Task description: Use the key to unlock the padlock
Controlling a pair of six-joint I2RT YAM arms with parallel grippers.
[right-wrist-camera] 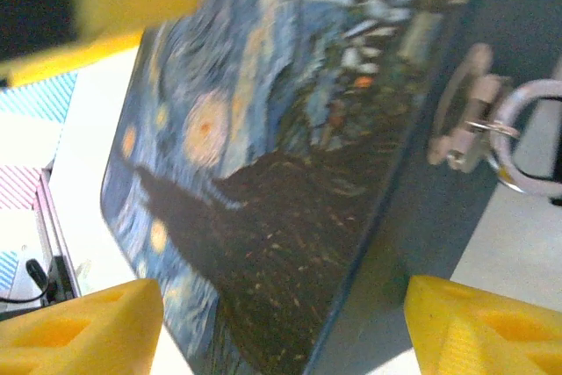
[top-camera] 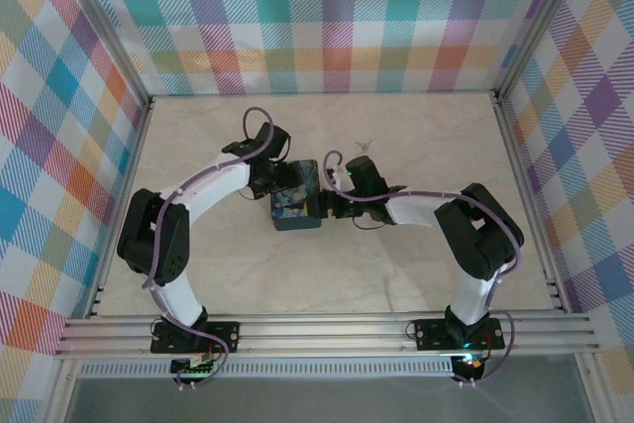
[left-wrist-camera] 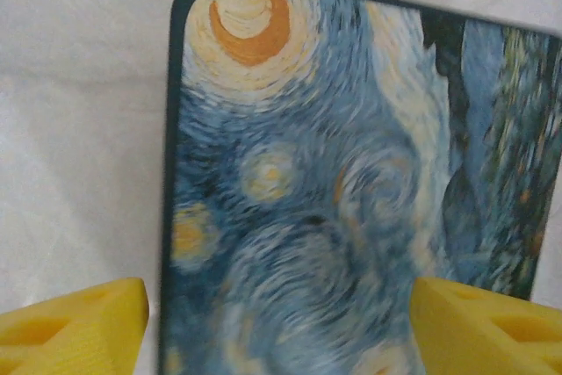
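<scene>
Right fingers: the right gripper (right-wrist-camera: 281, 331) is spread wide and clasps nothing. Its fingers (right-wrist-camera: 79, 331) stand either side of the tin (right-wrist-camera: 263, 129); I cannot tell whether they touch it.
Left fingers: the left gripper (left-wrist-camera: 281, 331) is also wide apart and empty, poised over the tin's painted lid near a rounded corner.
Padlock: the padlock (right-wrist-camera: 537, 138) hangs by its thin shackle from the pale hasp (right-wrist-camera: 461, 120) on the tin's dark side wall, about the middle of the surface (top-camera: 446, 274).
Key: the key (top-camera: 363, 145), I take it, is the faint spindly speck lying toward the far edge. It is too small to be sure.
Step in hand: probably steadying the tin; neither hand has the key yet.
Doing it well: clamp the tin low on its walls and leave the hasp side uncovered, so the lock's keyhole stays reachable.
Open room: there is bare surface toward the far and right edges. Frame rails (top-camera: 327, 329) line the near edge, and both arms crowd the middle.
</scene>
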